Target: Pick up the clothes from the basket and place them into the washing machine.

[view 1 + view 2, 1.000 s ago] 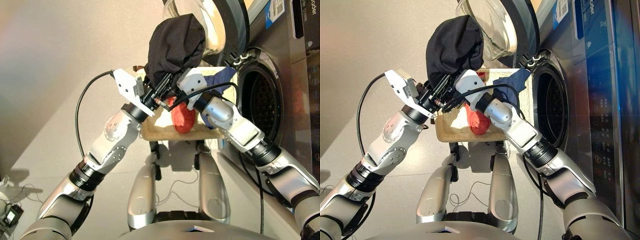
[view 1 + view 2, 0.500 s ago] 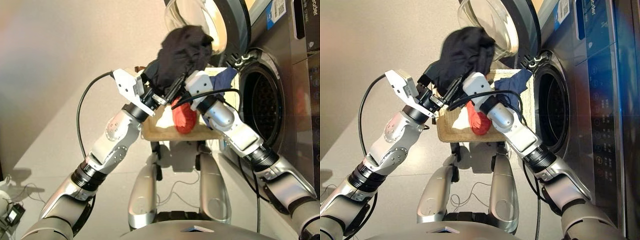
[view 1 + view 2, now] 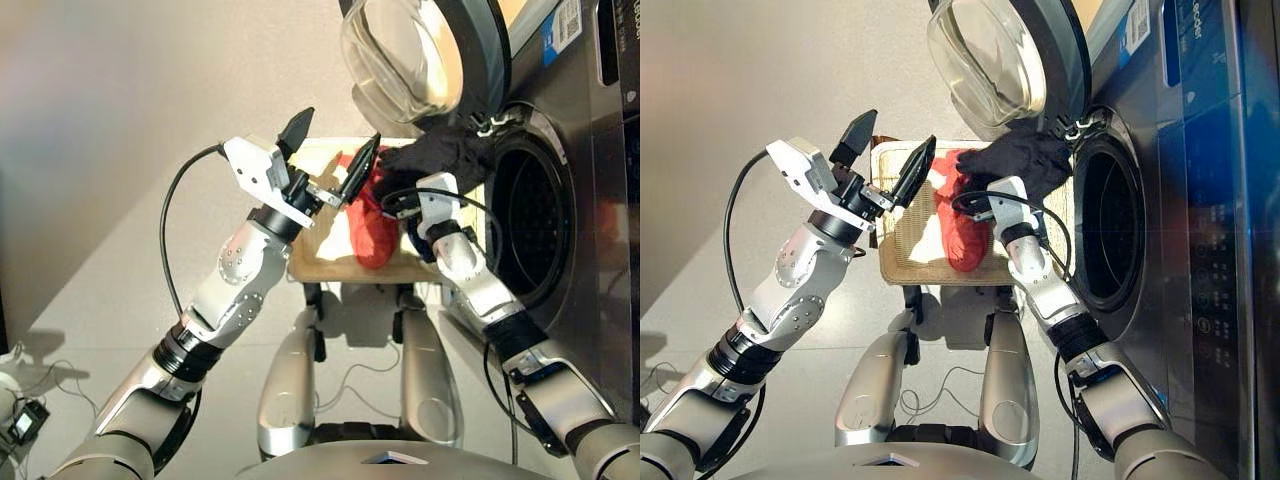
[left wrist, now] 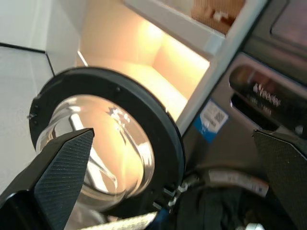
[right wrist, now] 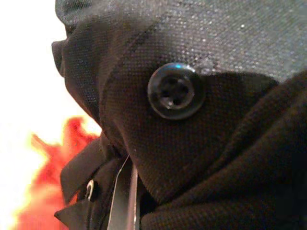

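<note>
Hanging at the lower rim of the drum hole, the black garment (image 3: pixel 437 155) is a soft, crumpled heap of fine knit cloth; the right wrist view shows one round black button (image 5: pixel 176 91) with four holes sewn on it. It lies partly over the far right corner of the basket (image 3: pixel 330 262) and just under the door (image 3: pixel 425 60). The right gripper (image 3: pixel 395 200) is pressed against this cloth from below, and I cannot tell if its jaws are apart or closed, because the cloth hides them.

The left gripper (image 3: pixel 328 150) is raised above the left side of the basket with its two black, pointed jaws spread wide, and there is nothing between them.

The basket is a shallow rectangular tray of cream woven wicker with a ribbed weave and low rims. One coral-red garment (image 3: pixel 372 225) lies in it, long and bunched, around the middle. I can count two garments only; a navy one does not show clearly.

The washing machine (image 3: pixel 580 200) is dark grey and glossy, with a round drum hole (image 3: pixel 535 225) whose inner wall is dark and perforated. Its door is swung open, a round bowl of clear glass in a black rim.
</note>
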You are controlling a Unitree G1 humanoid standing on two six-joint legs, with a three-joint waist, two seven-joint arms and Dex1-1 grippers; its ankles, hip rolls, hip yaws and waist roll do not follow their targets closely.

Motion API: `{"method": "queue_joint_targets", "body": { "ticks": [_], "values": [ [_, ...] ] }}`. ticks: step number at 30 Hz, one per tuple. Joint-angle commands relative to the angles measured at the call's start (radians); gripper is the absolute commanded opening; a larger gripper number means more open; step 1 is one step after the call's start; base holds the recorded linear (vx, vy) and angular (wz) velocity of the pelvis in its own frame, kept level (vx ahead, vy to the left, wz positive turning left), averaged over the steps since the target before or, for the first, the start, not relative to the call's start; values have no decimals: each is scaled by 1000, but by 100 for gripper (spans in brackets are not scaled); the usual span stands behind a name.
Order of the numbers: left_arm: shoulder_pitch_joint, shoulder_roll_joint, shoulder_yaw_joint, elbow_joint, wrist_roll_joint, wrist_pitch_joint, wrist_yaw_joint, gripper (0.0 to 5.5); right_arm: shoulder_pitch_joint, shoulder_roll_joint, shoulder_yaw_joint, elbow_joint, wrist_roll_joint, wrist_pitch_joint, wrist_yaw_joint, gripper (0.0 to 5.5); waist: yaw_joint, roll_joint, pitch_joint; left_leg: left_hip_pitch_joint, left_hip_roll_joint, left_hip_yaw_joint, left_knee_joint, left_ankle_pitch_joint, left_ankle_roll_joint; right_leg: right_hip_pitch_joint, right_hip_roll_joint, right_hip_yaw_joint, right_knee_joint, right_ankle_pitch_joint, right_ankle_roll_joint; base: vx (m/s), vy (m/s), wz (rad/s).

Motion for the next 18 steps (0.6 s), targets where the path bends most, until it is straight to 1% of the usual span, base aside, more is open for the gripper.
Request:
{"method": "queue_joint_targets", "body": {
  "ticks": [1,4,8,10,15,18],
  "values": [
    [-5,3,-8,-41,25,-96,12,550,-9,50,-41,16,-57,-97,-93,0,12,-50,-67,-7,-37,-12,44,-42,-5,103,-41,19,-147,65,91,0,0,0],
    [-12,-5,-16,-42,24,-103,26,550,-10,75,-84,123,-5,-95,-138,0,18,-50,-66,-12,-37,-20,51,-45,-5,105,-40,14,-143,59,89,0,0,0],
    [-7,-30,-20,-34,30,-107,62,550,-4,89,-133,185,62,-100,-184,0,21,-50,-58,-23,-35,-30,65,-49,-5,102,-37,7,-129,48,84,0,0,0],
    [-10,-42,-29,-28,29,-108,75,550,-16,91,-163,247,97,-108,-216,0,26,-47,-54,-31,-36,-39,76,-52,-5,97,-35,4,-114,38,80,0,0,0],
    [-16,-47,-41,-30,27,-111,95,550,-67,54,-202,356,120,-100,-272,0,38,-40,-45,-59,-33,-57,121,-70,-1,78,-30,0,-69,16,74,0,0,0],
    [-28,-53,-57,-32,18,-113,101,550,-126,8,-222,443,139,-85,-301,0,48,-38,-33,-95,-33,-67,170,-85,-1,48,-25,-1,-22,-4,70,-8,-14,77]
  ]
}}
